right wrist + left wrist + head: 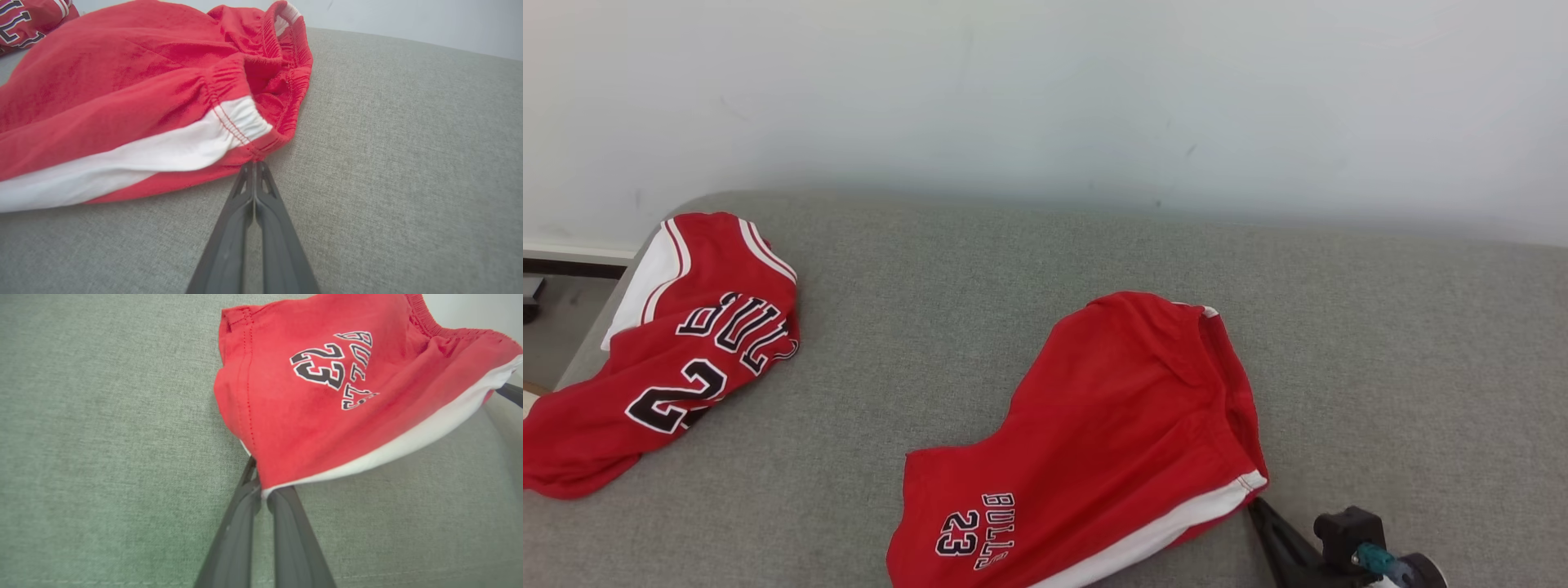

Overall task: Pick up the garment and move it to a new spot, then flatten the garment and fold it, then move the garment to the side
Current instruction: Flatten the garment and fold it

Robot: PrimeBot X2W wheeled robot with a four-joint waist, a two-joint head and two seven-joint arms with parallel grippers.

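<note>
Head view: red white-striped "23" shorts (pixel 1111 425), left gripper (pixel 261 489) out of view, right gripper (pixel 254 163) pinching waistband (pixel 245 122).

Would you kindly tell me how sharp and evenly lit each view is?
Head view: soft, even light, no glare, red shorts sharp. Left wrist view: print crisp, left pincer blurred near the lens. Right wrist view: waistband sharp, far edge of the grey cushion bowed by the wide lens.
</note>
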